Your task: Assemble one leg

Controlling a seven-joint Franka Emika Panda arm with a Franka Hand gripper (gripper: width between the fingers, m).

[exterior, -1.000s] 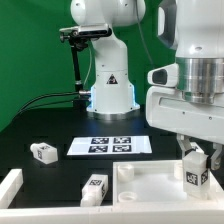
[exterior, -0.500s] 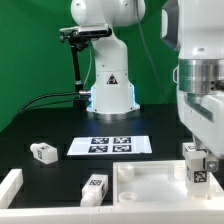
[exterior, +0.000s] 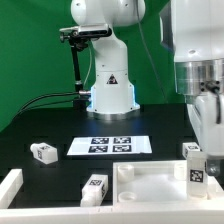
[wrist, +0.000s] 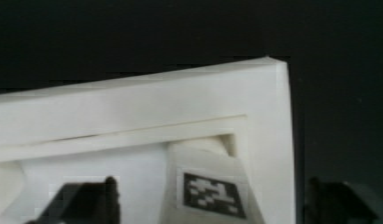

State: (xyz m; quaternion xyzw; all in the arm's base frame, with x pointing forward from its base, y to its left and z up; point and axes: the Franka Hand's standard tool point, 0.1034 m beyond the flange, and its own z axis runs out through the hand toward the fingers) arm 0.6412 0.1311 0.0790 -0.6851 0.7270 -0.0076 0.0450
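Observation:
My gripper (exterior: 197, 158) hangs at the exterior view's right, half open around an upright white leg (exterior: 196, 172) with a black-and-white marker. The leg stands unheld at the near right corner of the flat white tabletop (exterior: 150, 185). In the wrist view the leg (wrist: 209, 192) stands between my dark fingers (wrist: 90, 203), over the tabletop's raised corner (wrist: 188, 95). Three more legs are on the black table, one at the left (exterior: 43, 152), one by the tabletop's left edge (exterior: 95, 187) and one at the back right behind the tabletop.
The marker board (exterior: 110, 146) lies flat behind the tabletop. A white rail (exterior: 10, 186) runs along the table's near left. The robot base (exterior: 108, 85) and a black camera stand (exterior: 78, 60) are at the back.
The hand has shifted towards the exterior view's right and looks narrower. The leg has stayed in place at the tabletop corner.

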